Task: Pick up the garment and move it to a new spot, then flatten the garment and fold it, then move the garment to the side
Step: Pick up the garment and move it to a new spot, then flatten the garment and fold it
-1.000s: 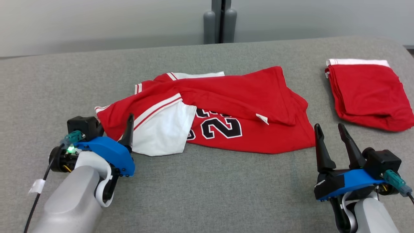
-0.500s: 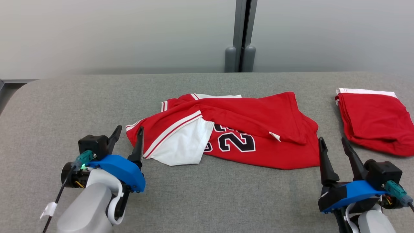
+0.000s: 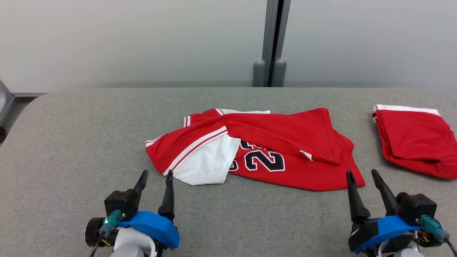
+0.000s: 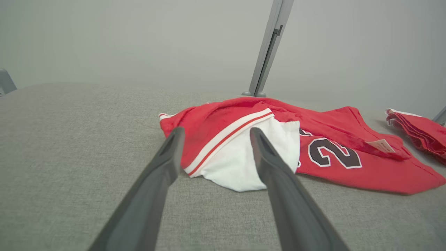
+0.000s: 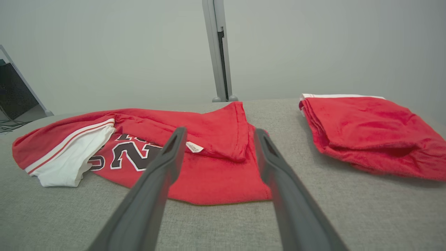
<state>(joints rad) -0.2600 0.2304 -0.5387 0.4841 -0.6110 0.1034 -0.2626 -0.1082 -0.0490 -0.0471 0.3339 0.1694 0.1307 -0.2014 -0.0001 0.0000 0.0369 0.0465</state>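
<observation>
A crumpled red jersey [image 3: 271, 142] with white trim and a black number lies in the middle of the grey table [image 3: 71, 142]; it also appears as the jersey [image 4: 313, 139] in the left wrist view and the jersey [image 5: 209, 153] in the right wrist view. My left gripper [image 3: 156, 175] stands open just short of the jersey's white lower-left corner, holding nothing, and is seen as the left gripper [image 4: 215, 132] from its wrist. My right gripper [image 3: 361, 174] is open too, near the jersey's lower-right corner, and is the right gripper [image 5: 218, 132] in its own view.
A folded red garment [image 3: 416, 141] with a white edge lies at the table's right side, seen as the folded garment [image 5: 369, 129] from the right wrist. A grey post [image 3: 273, 43] stands behind the table against a pale wall.
The head camera has tilted up, so the scene sits lower in the picture. My left gripper has drawn back from the jersey's left edge toward the table's front. The jersey has not moved.
</observation>
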